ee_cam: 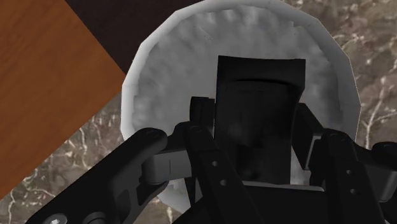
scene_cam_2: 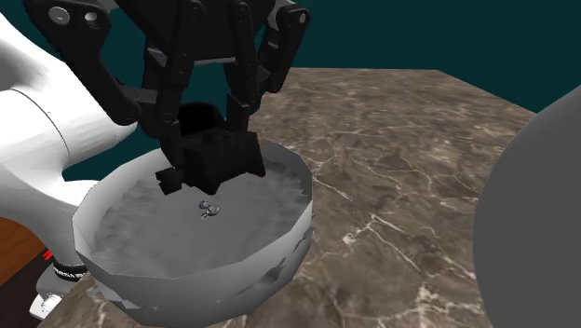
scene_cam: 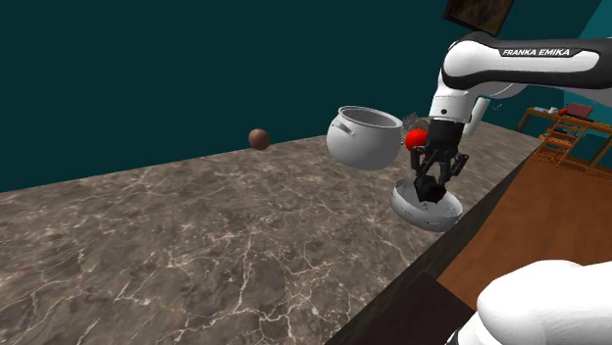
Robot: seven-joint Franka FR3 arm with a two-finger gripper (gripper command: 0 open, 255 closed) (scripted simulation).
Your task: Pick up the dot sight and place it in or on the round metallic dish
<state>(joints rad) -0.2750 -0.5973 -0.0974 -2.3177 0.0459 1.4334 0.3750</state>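
Observation:
The dot sight (scene_cam_2: 216, 157) is a black blocky piece, clasped between the fingers of my black gripper (scene_cam_2: 209, 140). It hangs inside the rim of the round grey dish (scene_cam_2: 279, 177), a little above the bottom. The dish (scene_cam: 430, 214) sits at the counter's edge in the shoulder view, with the gripper (scene_cam: 429, 186) pointing straight down into it. Looking along the gripper, the dot sight (ee_cam: 257, 108) stands over the middle of the dish (ee_cam: 165, 70). Whether the sight touches the dish's floor I cannot tell.
A grey pot (scene_cam: 365, 135) stands just behind the dish, with a red object (scene_cam: 417, 138) beside it. A brown ball (scene_cam: 259, 138) lies at the counter's far edge. The marble counter (scene_cam: 196, 245) drops off right beside the dish to a wooden floor (ee_cam: 44, 83).

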